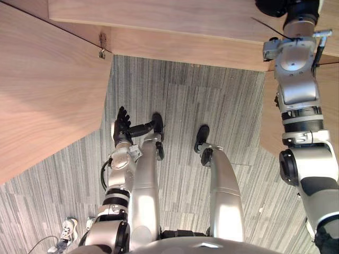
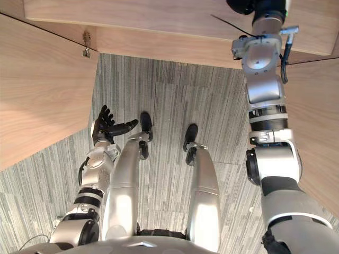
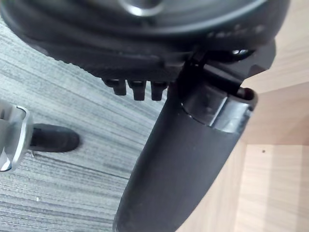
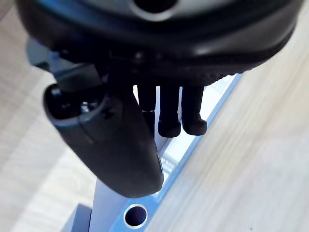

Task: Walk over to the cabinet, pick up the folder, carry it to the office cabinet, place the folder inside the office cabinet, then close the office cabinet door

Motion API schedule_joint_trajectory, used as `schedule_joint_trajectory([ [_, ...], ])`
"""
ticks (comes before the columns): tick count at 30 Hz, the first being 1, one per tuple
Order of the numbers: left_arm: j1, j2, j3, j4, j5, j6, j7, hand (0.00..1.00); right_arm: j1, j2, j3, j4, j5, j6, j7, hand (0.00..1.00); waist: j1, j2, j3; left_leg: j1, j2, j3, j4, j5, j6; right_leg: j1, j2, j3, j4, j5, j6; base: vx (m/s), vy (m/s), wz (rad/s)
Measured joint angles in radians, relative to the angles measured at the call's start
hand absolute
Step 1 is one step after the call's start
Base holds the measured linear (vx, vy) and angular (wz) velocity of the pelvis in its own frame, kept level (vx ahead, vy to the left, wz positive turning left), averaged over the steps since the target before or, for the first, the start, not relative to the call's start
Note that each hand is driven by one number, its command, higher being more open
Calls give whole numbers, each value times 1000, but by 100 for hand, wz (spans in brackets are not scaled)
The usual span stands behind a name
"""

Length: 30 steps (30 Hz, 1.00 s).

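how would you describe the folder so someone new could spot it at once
Look at the pale wood cabinet in the right wrist view. Just past the right hand, the folder lies on the wood. It is the one blue-and-grey thing there, with a round ringed hole near its end.

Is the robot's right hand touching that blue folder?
Cannot tell. The right wrist view shows the right robot hand over the blue folder, but neither contact nor a gap plainly.

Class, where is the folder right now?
In the right wrist view, the folder lies on the wooden surface, just past the fingers of the right hand.
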Motion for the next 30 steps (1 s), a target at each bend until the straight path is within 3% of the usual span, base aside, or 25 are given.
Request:
schedule_joint_trajectory([
  [6, 46, 4, -4, -1, 24, 13, -15, 100, 330, 117, -31, -221, 65, -23, -9, 0, -20, -2, -1, 134, 7, 29, -27, -15, 4, 126, 8, 18, -40, 1, 3, -6, -1, -10],
  [10, 102, 2, -12, 2, 79, 27, -39, 100, 530, 229, -1, -289, 104, -63, 24, 0, -23, -8, -6, 284, 14, 56, -98, -13, 1, 264, 23, 34, -126, 21, 10, 60, -15, -16],
  [14, 156, -8, -16, 57, 108, 34, -54, 100, 702, 311, 86, -312, 105, -85, 73, 0, -25, -16, -71, 406, 15, 85, -186, -4, -5, 380, 38, 49, -231, 48, 16, 152, 1, -17],
  [15, 170, -15, -21, 83, 121, 38, -54, 100, 761, 337, 116, -316, 105, -99, 95, 100, -26, -16, -100, 442, 15, 93, -222, 3, -7, 417, 42, 52, -279, 63, 18, 193, 27, -15],
  [20, 209, -39, -53, 176, 158, 43, -56, 100, 952, 468, 145, -234, 99, -117, 164, 100, -29, -32, -199, 619, -7, 114, -387, 43, -21, 593, 47, 53, -450, 106, 28, 179, 13, -4],
  [22, 211, -37, -66, 240, 176, 45, -57, 100, 967, 485, 136, -71, 56, -121, 175, 100, -48, -36, -242, 698, -24, 110, -466, 68, -28, 667, 45, 46, -510, 119, 33, 136, 1, 9],
  [25, 216, -29, -67, 286, 196, 46, -57, 100, 966, 486, 112, 122, 12, -114, 177, 100, -70, -29, -260, 782, -37, 112, -552, 100, -34, 741, 46, 45, -577, 145, 37, 83, 12, 0],
  [30, 255, -9, -66, 319, 198, 57, -55, 100, 1003, 482, 29, 294, -22, -89, 175, 100, -77, -22, -281, 880, -45, 121, -627, 123, -42, 823, 52, 54, -633, 167, 39, 27, 6, -8],
])
